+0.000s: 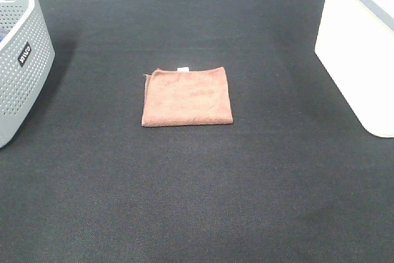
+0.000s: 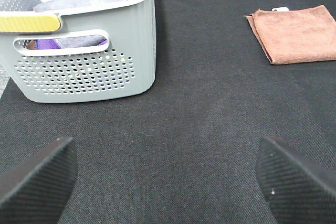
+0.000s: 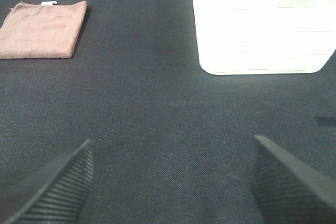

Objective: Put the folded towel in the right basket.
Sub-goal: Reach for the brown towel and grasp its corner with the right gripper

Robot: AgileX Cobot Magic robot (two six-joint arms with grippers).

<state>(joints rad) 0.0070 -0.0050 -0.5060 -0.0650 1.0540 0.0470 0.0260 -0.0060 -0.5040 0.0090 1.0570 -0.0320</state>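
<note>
Wide open and empty, my right gripper [image 3: 173,182] may pinch only one layer of the folded towel [image 3: 42,30], unfolding it.

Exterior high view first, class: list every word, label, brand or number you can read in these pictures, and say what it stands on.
Black label on the grey perforated basket: white letters, too blurred to read.
White tag on the folded towel: too small to read.
The right basket: no text shows.

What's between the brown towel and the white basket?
Only bare black mat lies between the towel and the white basket, in the exterior high view.
</note>
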